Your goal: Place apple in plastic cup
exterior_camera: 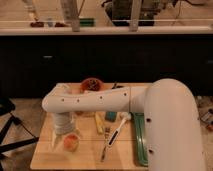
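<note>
The apple [71,143], small, orange-red with a yellowish patch, sits low at the front left of the wooden table [42,161]. The faint whitish open fingers of my gripper show around it. I cannot tell for sure whether the apple is inside the cup or outside it. My gripper [63,129] hangs straight down from the white arm [100,100], directly above and slightly left of the apple, open above the table. The gripper's lower end shows its spread fingers.
A reddish-brown bowl [91,85] stands at the table's back. A long yellow item [99,123], a teal block [111,116], a white-handled utensil [118,131] and a fork [105,146] lie mid-table. A green tray [140,141] lies along the right edge. A dark counter runs behind.
</note>
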